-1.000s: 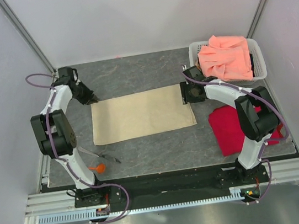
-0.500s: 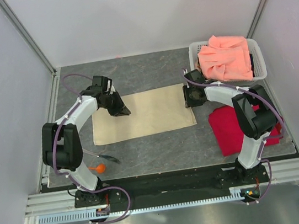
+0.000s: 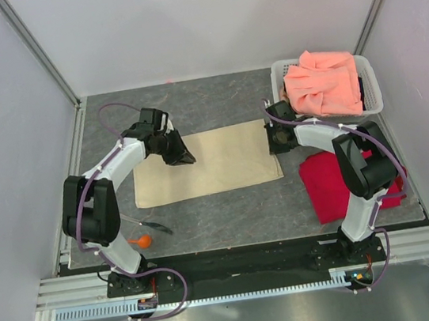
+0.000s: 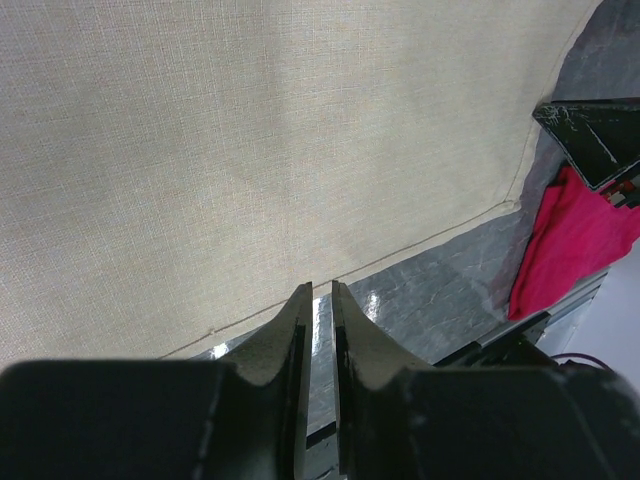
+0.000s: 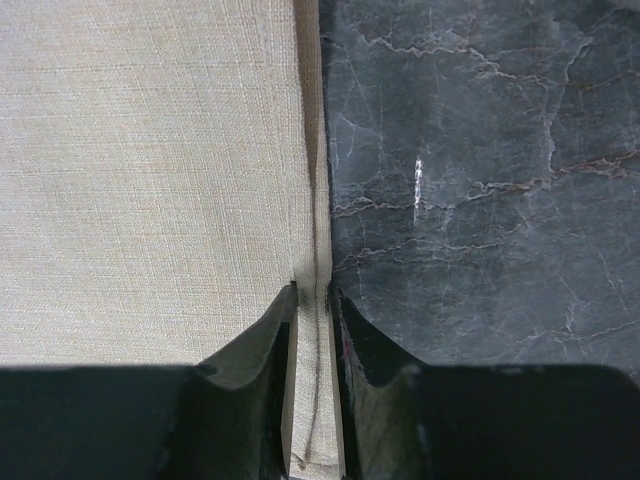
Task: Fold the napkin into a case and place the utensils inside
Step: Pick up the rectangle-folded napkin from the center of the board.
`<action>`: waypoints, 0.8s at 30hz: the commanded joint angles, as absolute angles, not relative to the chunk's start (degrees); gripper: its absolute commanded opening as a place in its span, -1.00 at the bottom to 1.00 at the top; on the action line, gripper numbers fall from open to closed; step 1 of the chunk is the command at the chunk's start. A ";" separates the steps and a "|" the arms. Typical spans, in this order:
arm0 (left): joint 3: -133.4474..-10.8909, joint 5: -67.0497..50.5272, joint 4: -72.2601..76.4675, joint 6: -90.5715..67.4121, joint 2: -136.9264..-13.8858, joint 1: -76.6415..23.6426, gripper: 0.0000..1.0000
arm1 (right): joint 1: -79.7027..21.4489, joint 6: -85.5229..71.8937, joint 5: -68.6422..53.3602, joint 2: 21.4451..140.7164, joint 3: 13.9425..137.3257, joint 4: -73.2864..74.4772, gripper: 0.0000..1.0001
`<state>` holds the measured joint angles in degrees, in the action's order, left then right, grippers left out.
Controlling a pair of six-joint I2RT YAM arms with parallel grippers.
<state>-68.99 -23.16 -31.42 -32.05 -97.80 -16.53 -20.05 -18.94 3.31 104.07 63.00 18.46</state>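
1. Right gripper [image 5: 312,300] clamped on the napkin [image 3: 223,163] hem; cloth spreads left of its fingers.
2. Left gripper [image 4: 321,290] hovers over the napkin, jaws nearly together; cannot tell if cloth is pinched.
3. Napkin looks light, limp, coarse-woven: likely grips well. Pinch hems or corners, 2 ends together, else it sags.

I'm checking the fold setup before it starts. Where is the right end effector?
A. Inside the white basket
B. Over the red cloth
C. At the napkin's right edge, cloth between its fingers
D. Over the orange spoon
C: in the right wrist view, the hemmed edge of the napkin runs in between the fingertips of the right end effector, with bare table just beyond it.
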 commanded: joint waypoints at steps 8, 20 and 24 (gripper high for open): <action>-71.63 -25.66 -29.27 -31.29 -98.44 -18.19 -0.61 | -20.48 -17.58 1.23 105.21 61.17 14.94 -0.82; -74.79 -25.67 -27.16 -34.62 -105.81 -20.48 -0.65 | -18.20 -19.51 -1.73 96.95 60.13 18.28 -1.00; -75.14 -24.96 -22.16 -37.44 -109.59 -21.88 -0.66 | -16.52 -19.25 -3.16 92.56 58.80 18.63 -1.00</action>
